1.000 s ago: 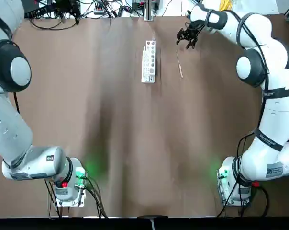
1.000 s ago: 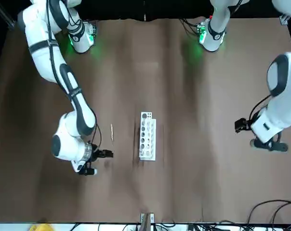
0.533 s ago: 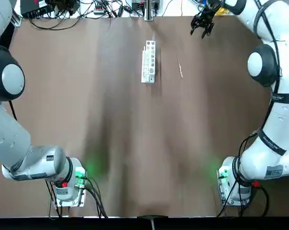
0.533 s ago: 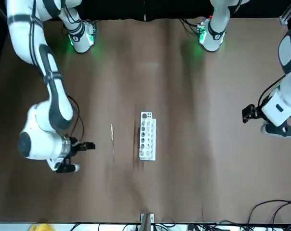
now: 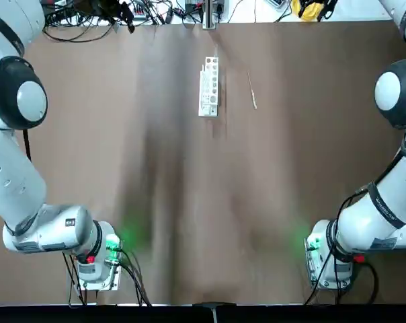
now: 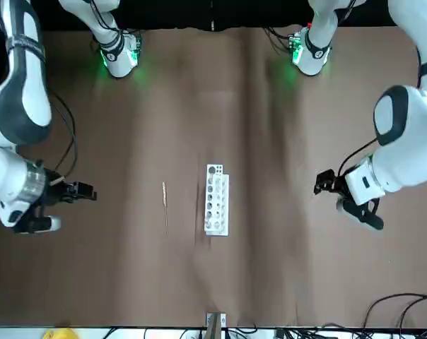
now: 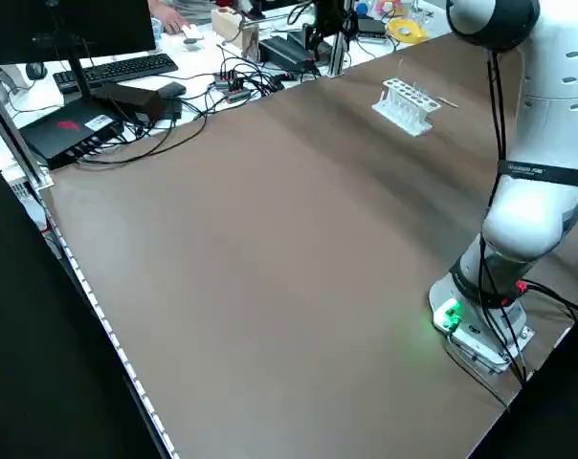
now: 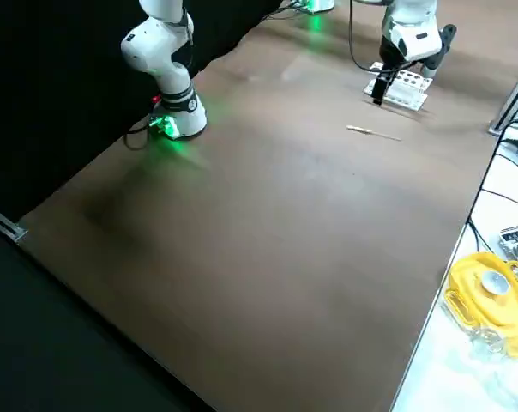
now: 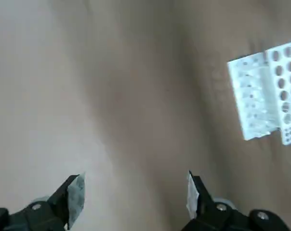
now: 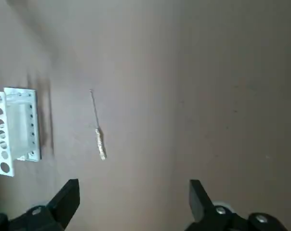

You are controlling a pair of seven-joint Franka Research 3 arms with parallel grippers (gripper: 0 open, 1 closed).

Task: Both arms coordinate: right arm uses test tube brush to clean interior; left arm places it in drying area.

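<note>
Farther out now, right tool (image 10: 135, 192) waits spread at brush's (image 10: 95, 113) three o'clock; left tool (image 9: 136, 192), spread, rack's (image 9: 287, 91) nine. I'd straddle the handle (image 10: 101, 144) squarely.

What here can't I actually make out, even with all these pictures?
- Right gripper, all but its fingers: beyond the edge of the top view.
- Single bristles of the test tube brush: too thin and small to make out, even in the right wrist view.
- Part of the white rack: cut off by the edge in both wrist views.
- The person whose hand shows in the left side view: the rest is cut off by the top edge.
</note>
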